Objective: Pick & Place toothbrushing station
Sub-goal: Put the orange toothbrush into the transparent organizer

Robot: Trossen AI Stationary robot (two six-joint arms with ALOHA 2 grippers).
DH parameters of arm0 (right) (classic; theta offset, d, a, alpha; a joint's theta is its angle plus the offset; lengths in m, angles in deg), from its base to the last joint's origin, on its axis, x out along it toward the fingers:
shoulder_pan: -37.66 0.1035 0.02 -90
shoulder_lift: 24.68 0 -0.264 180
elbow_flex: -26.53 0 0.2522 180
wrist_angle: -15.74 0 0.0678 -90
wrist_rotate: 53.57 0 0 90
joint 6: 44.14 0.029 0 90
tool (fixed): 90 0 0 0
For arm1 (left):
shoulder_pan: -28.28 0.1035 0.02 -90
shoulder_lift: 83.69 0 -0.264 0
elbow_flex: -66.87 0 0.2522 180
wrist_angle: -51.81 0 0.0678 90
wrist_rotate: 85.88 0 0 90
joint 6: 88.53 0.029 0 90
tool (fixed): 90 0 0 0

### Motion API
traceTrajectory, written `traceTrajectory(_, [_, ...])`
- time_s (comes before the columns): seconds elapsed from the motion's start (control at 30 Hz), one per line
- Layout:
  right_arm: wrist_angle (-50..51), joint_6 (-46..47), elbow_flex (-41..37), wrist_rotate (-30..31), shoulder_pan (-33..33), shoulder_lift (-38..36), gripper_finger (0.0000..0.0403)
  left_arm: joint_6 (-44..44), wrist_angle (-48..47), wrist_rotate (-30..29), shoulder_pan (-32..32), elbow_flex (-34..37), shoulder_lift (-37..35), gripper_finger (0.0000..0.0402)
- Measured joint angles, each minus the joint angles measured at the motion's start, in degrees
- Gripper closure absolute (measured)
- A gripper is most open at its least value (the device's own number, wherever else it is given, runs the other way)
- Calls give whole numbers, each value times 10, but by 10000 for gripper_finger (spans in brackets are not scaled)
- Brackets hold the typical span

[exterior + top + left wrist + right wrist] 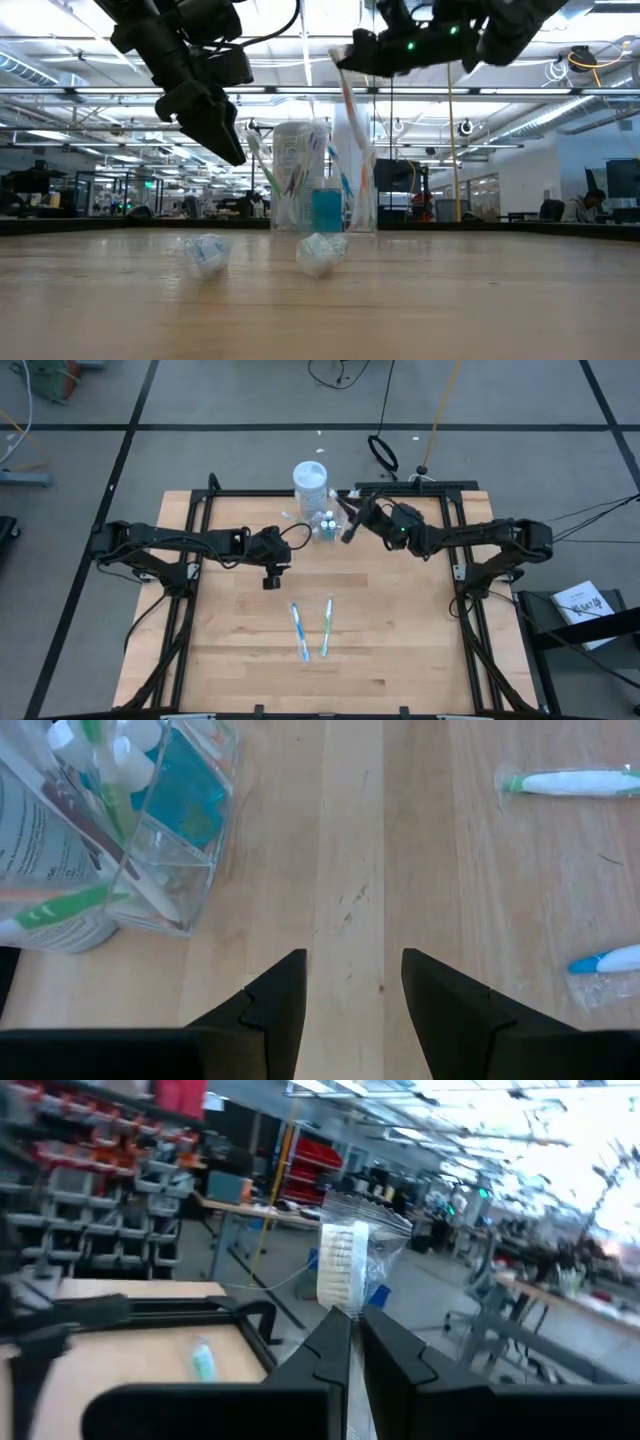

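The small clear cup (325, 525) stands at the far middle of the table and holds teal tubes (190, 790) and several toothbrushes. The taller white-lidded jar (310, 477) stands just behind it. Two wrapped toothbrushes (300, 630) (326, 625) lie side by side on the table nearer the front. My right gripper (347, 530) is just right of the cup, above it, and is shut on a wrapped toothbrush (348, 120). My left gripper (272, 572) hovers open and empty left of the cup, fingers pointing down at bare wood (350, 920). My right gripper pinches the wrapped toothbrush between its two fingers just below the bristle head (342, 1265), which sticks out past the fingertips in its clear wrap. In the low view the handle (355, 170) hangs steeply down toward the cup; whether its lower end is inside the cup I cannot tell.
Black frame rails (200, 520) run along the table's left, right and far sides. Bare wood lies between the cup and the two lying toothbrushes, and also at the front of the table. A white paper (580, 603) lies off the table at the right.
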Motion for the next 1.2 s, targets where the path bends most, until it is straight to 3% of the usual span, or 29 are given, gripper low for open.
traceTrajectory(0.27, [-81,55,-1,2,-50,95,392,8,0,0,0,0,0,231])
traceTrajectory(0.5, [-90,120,-1,7,-70,164,392,10,0,0,0,0,0,231])
traceTrajectory(0.73, [-11,122,-2,116,-50,168,392,10,0,0,0,0,0,231])
traceTrajectory(0.97, [-12,89,-17,193,-14,166,392,-14,1,0,0,0,0,231])
traceTrajectory(1.2, [-7,61,-32,214,-2,165,377,-19,2,0,0,0,0,231])
